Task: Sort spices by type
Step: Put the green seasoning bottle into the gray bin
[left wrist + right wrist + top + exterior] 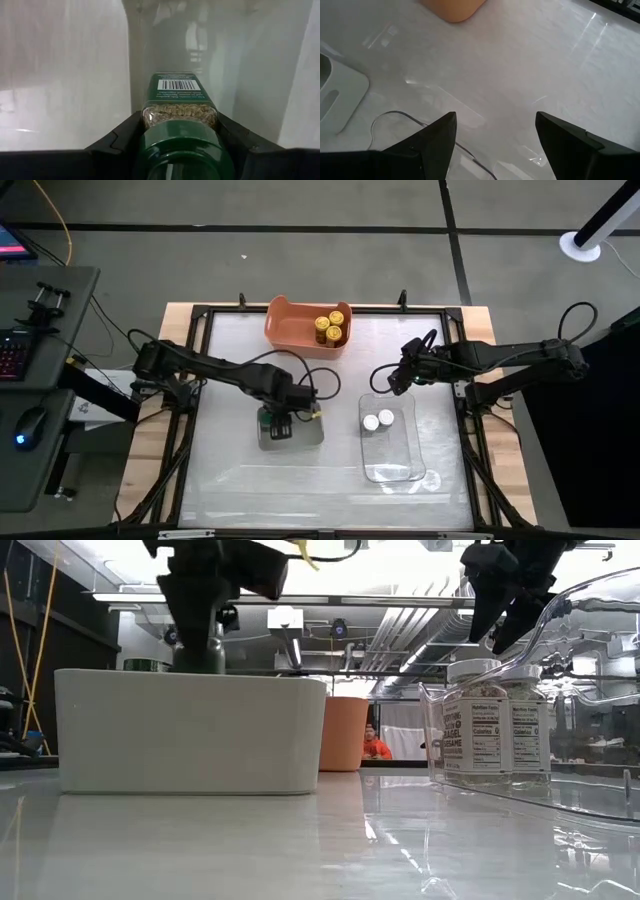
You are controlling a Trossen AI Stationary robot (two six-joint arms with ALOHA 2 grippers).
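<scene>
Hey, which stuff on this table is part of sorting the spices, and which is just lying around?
Part of the job:
- green-capped jar, held in the left gripper over the grey tray
- yellow-capped jars in the orange bin
- white-capped jars in the clear tray
- right gripper, open, empty

Lying about:
- keyboard and mouse on the side desk
- person in the room behind

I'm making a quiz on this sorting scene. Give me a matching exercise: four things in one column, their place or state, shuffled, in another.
Things:
1. yellow-capped jars
2. white-capped jars
3. green-capped jar
4. right gripper

Places or states:
A. in the clear tray
B. open, holding nothing
C. in the orange bin
D. held by the left gripper over the grey tray

Pairs: 1-C, 2-A, 3-D, 4-B
</scene>
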